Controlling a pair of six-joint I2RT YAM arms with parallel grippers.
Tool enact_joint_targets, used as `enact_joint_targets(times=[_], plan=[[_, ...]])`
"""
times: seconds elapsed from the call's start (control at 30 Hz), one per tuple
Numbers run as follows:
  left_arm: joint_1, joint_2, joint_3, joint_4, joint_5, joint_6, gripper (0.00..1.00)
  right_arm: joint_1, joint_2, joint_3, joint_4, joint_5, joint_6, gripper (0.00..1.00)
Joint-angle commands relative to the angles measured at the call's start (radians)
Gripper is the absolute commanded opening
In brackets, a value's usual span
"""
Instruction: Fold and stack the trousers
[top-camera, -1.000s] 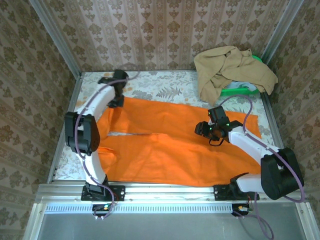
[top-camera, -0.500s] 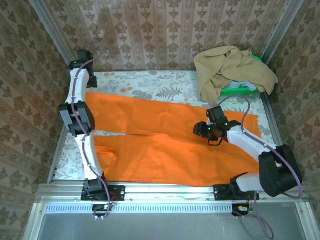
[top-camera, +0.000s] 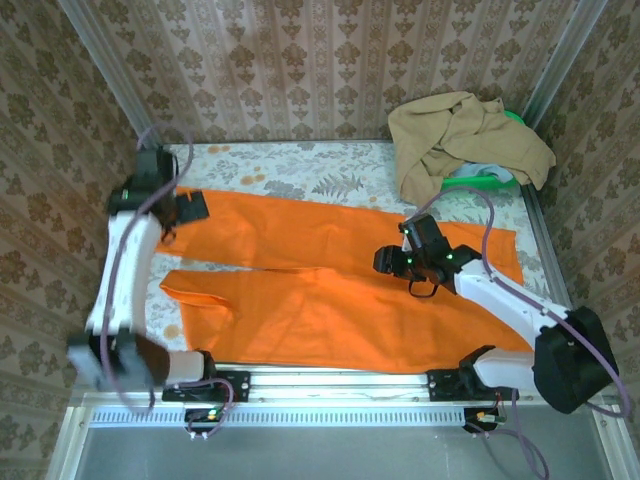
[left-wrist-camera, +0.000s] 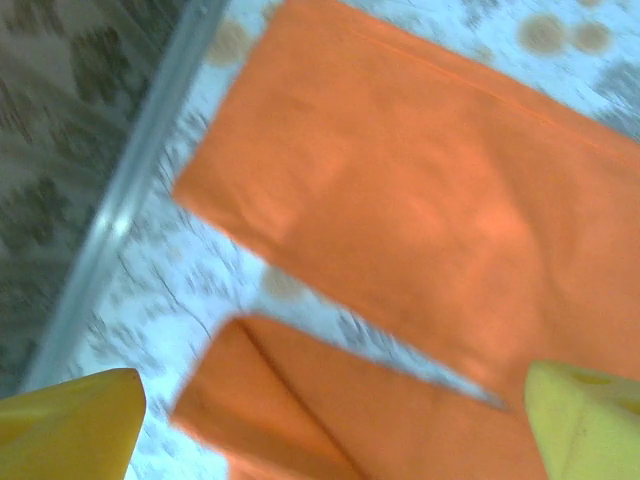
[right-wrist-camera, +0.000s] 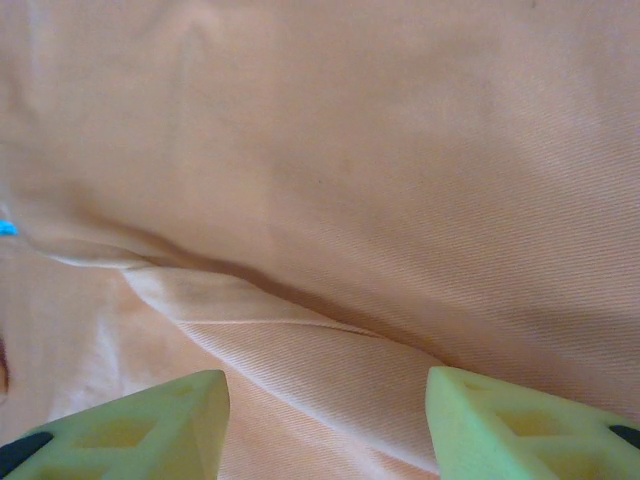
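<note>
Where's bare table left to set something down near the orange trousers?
Free: the far strip of table between the trousers and the back wall, and a narrow gap between the legs. Crowded: far right corner, under the tan garment.

The left arm and the right arm wore white shells between bulky black joint housings, mounted on black base plates at seven and five o'clock of the overhead view. A purple-grey cable looped along each. The left gripper carried yellow foam wedges; the right gripper paler, yellow-green ones with moulded hollows.
</note>
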Motion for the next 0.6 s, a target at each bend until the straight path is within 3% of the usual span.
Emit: enact_joint_targets(times=[0.0,0.17,0.27,0.3,0.47,0.57], plan=[[-0.135,-0.035,-0.286,0.015,0.138,-0.241,0.91,0.0,-0.067,-0.023,-0.041,0.026,-0.044,0.59],[-0.442,-0.019,-0.391,-0.013,0.048,-0.465,0.87,-0.005,-0.094,-0.05,-0.052,-0.019,-0.075,0.63],[-0.567,-0.028,-0.431,-0.046,-0.001,-0.575,0.83,-0.005,-0.093,-0.055,-0.056,-0.041,-0.077,0.63],[-0.592,-0.023,-0.453,-0.055,-0.012,-0.607,0.82,-0.005,-0.099,-0.059,-0.052,-0.043,-0.075,0.63],[-0.623,0.018,-0.546,0.031,-0.018,-0.652,0.56,-0.005,-0.129,-0.062,-0.047,-0.055,-0.07,0.62],[-0.631,0.066,-0.545,0.04,-0.062,-0.677,0.49,-0.005,-0.134,-0.058,-0.053,-0.064,-0.077,0.61]])
